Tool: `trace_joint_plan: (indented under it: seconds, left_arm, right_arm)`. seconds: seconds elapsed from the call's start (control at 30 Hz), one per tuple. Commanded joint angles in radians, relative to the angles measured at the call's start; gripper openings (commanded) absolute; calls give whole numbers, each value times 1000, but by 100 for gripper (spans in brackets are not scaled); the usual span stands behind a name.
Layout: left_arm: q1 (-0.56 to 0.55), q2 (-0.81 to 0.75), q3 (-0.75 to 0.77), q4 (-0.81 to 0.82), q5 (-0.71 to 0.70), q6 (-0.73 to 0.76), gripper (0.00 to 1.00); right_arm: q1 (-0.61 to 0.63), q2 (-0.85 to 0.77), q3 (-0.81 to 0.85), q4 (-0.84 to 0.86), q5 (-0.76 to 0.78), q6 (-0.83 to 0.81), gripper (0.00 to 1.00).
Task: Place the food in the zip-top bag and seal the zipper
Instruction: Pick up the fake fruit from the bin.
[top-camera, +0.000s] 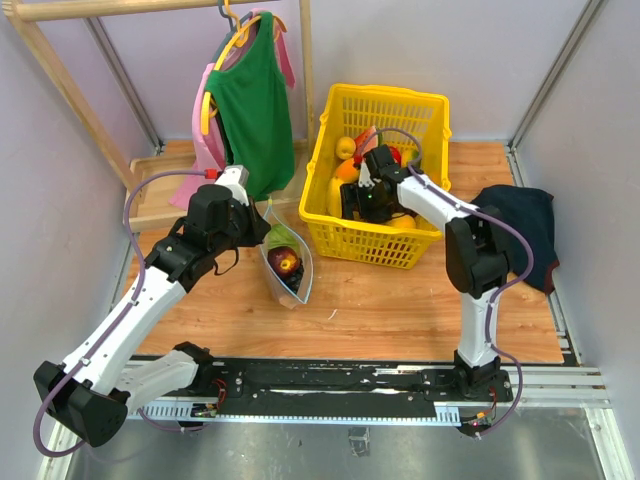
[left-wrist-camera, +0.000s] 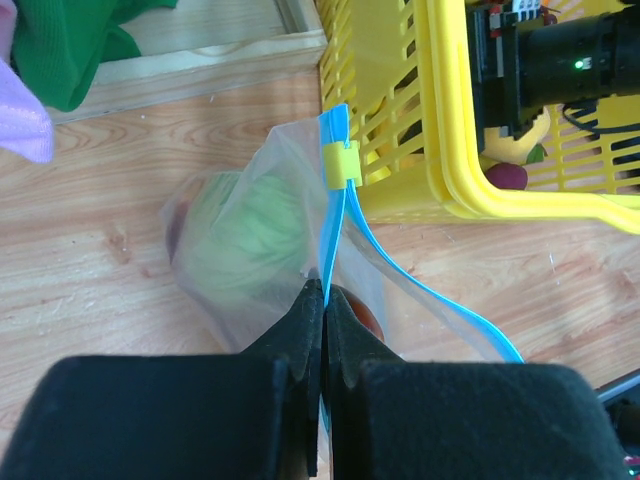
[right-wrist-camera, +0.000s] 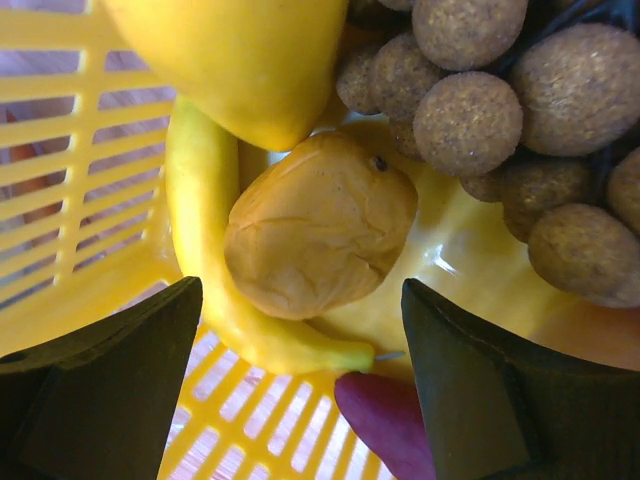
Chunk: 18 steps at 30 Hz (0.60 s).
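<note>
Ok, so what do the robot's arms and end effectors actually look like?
The left arm and right arm are white shells with black joints, each trailed by a thin purple cable. The left end effector and right end effector have black, matte, blunt fingers.

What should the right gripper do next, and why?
Probably lower and close on the orange fruit: the right gripper hangs open in the basket, that fruit centred below it, while the left gripper holds the bag by its edge.
</note>
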Motion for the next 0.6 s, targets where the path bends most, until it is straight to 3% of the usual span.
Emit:
trace_joint_plan:
  seconds: [0.0, 0.27, 0.57]
  left_arm:
    - [9, -13, -3, 43, 15, 10, 0]
    - [9, -21, -2, 43, 21, 13, 0]
    - [9, -30, -3, 51, 37, 15, 1]
  right_arm:
    - [-8, 13, -78, 179, -31, 229, 81]
    - [-10, 51, -126, 274, -1, 305, 70]
    - [-12, -29, -194, 298, 21, 274, 44]
